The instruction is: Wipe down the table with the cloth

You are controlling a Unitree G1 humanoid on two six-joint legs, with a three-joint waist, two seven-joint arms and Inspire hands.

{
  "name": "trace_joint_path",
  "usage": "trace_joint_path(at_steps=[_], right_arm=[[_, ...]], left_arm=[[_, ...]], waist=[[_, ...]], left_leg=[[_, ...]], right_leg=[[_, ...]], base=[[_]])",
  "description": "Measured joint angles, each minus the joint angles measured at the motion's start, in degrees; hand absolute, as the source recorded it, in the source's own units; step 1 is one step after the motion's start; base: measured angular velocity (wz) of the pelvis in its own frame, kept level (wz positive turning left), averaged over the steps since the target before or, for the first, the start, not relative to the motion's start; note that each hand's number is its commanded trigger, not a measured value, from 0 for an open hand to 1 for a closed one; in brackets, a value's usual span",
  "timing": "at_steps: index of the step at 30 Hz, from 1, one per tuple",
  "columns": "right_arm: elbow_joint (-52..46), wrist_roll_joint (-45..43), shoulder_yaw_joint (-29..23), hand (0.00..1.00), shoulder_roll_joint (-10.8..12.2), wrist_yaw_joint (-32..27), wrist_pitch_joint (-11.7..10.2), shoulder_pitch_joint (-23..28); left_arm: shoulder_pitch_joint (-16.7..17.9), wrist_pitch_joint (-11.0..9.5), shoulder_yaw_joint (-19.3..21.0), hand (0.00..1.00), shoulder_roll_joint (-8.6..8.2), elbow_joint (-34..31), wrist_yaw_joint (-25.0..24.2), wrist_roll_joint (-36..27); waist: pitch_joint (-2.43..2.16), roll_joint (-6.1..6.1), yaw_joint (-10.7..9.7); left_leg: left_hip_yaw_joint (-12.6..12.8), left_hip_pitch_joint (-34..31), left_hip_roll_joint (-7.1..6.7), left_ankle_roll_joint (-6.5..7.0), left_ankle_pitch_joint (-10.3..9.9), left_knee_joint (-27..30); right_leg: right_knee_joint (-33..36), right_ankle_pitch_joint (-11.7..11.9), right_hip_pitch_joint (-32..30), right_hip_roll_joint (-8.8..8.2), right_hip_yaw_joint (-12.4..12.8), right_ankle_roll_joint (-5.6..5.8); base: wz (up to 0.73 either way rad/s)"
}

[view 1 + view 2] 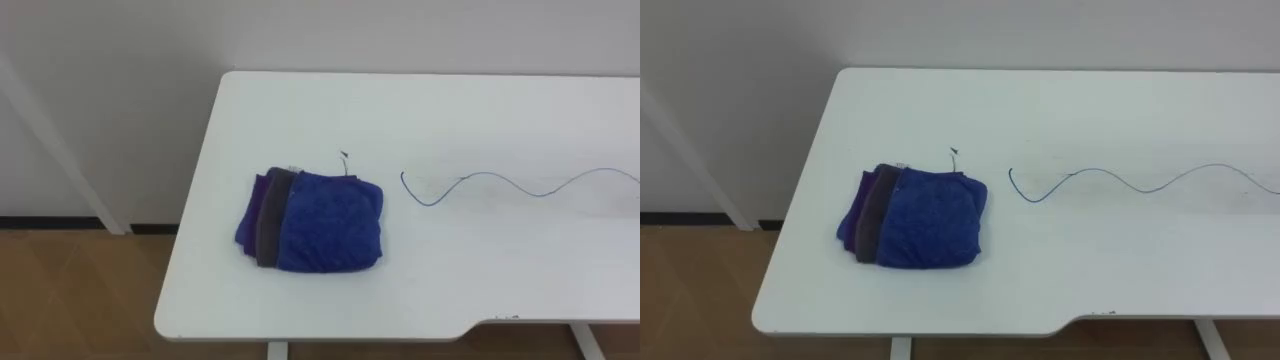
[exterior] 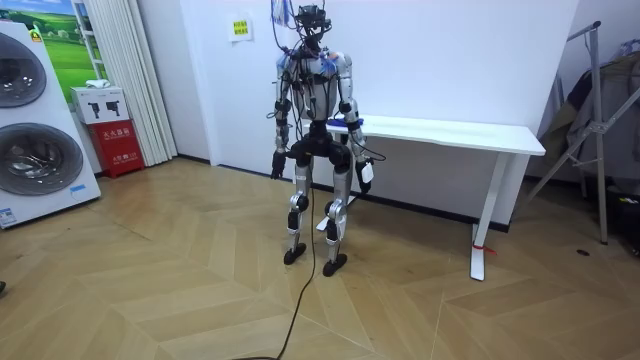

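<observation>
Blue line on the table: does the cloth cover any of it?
No: the folded blue cloth lies to the left of the wavy blue line, with bare white table between them.

In the room view the robot stands upright on both legs with its feet a little apart and its back to the camera. Both arms hang down at its sides, the elbows slightly bent and the forearms held a little out from the body. The left robot hand (image 2: 277,170) hangs beside the left hip on the room view's left, and the right robot hand (image 2: 365,177) hangs just off the right hip on the room view's right, at about the same height, the two well apart and touching nothing.
</observation>
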Motion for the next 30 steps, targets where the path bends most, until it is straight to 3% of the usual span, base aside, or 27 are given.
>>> trace_joint_path(at_steps=[9, 18, 23, 26, 30], right_arm=[[-0.72, -2.55, 0.09, 0.00, -0.01, -1.63, -0.02, -0.02], [0.20, 0.68, -0.06, 0.00, 0.00, -2.28, 0.31, 0.16], [0.21, 2.78, -0.51, 0.00, 0.00, -4.04, 0.44, 1.06], [0.94, 7.09, -3.85, 0.00, -0.05, -5.39, 1.39, 1.92], [1.62, 12.16, -13.34, 0.00, -0.60, -8.17, 2.74, 3.52]], left_arm=[[-0.54, -0.10, -0.02, 0.00, -0.03, -0.03, 0.69, -0.05], [0.14, 0.01, 0.35, 0.00, 0.05, 0.54, 1.54, -4.51], [0.06, 1.14, 1.58, 0.00, 0.06, 1.17, 2.13, -4.51], [0.16, 1.44, 3.12, 0.00, 0.11, 1.08, 2.16, -6.30], [0.77, 1.56, 8.42, 0.00, 0.56, 0.19, 2.53, -7.91]], waist=[[-0.09, -0.08, 0.07], [-0.10, -0.08, -0.04], [-0.13, -0.11, -0.07], [-0.17, 0.00, -0.38], [-0.16, 0.05, -2.13]], left_leg=[[0.18, -0.06, 0.00, 0.00, 0.00, 0.02], [0.13, 0.04, 0.01, 0.00, 0.00, 0.00], [0.32, 0.18, 0.00, 0.00, 0.00, -0.02], [0.29, 0.27, -0.01, 0.00, 0.00, -0.02], [0.06, 0.55, 0.02, 0.00, 0.00, -0.03]], right_leg=[[0.08, 0.00, -0.09, -0.02, 0.02, 0.00], [0.10, 0.00, -0.01, 0.00, 0.23, 0.00], [0.10, 0.00, 0.00, 0.00, 0.37, 0.00], [0.16, 0.01, 0.03, -0.02, 0.32, 0.00], [0.20, 0.00, 0.46, 0.05, 0.33, 0.00]], base=[[0.00], [0.00], [0.00], [0.00], [0.00]])
